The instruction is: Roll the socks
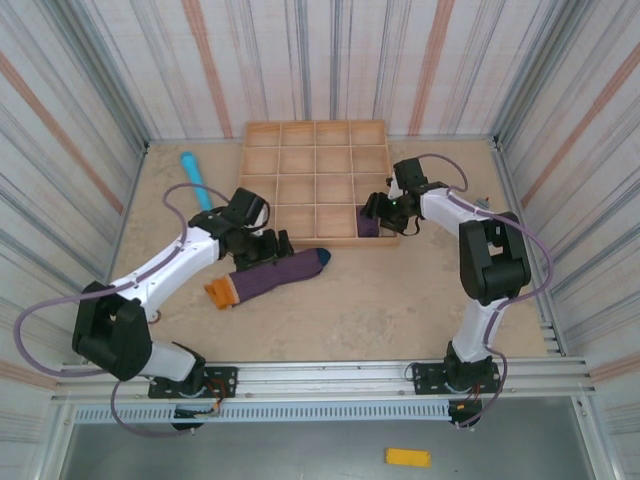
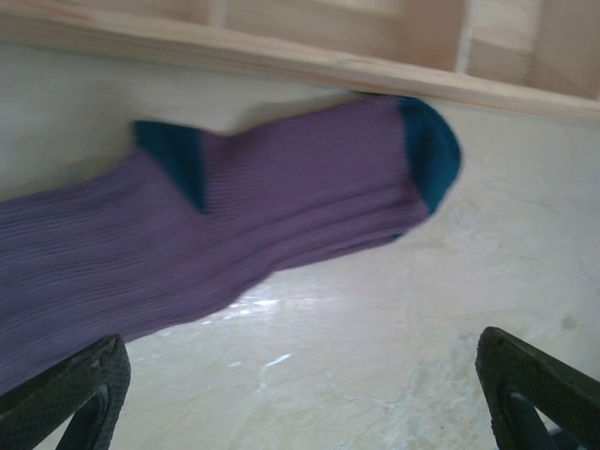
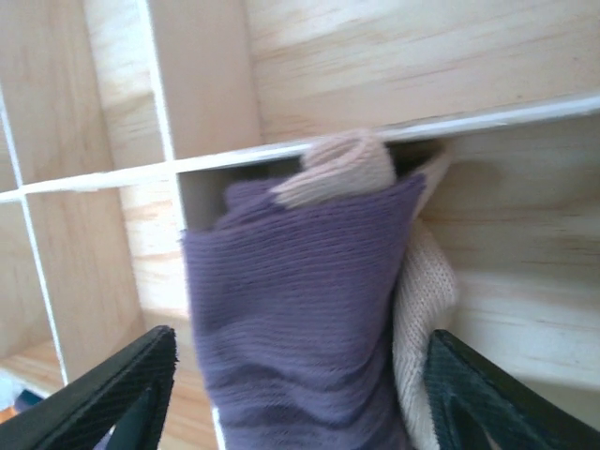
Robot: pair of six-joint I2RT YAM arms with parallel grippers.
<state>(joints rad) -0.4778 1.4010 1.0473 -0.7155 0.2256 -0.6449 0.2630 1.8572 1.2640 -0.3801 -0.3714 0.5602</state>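
Top view. One sock [image 1: 272, 276] lies flat on the table [image 1: 400, 300], its long axis running from the orange cuff at the near left to the teal toe at the far right, where the toe meets the near wall of the tray [image 1: 262, 180]. The other sock, a bundle [image 1: 368, 226], sits in the tray's near-right compartment.

Left wrist view. The left gripper [image 2: 300, 342] hangs with jaws wide apart and nothing between them. The flat sock lies ahead and to the left, crossing the view slantwise, toe against the tray wall.

Right wrist view. The right gripper [image 3: 300, 336] straddles the bundle, one finger on each side. No squeeze shows, so the bundle reads as released, though light contact cannot be ruled out.

The left arm is much the nearer to the flat sock, just beside its middle. The right arm is well apart from it. A roll would likely run along the long axis, from one end.
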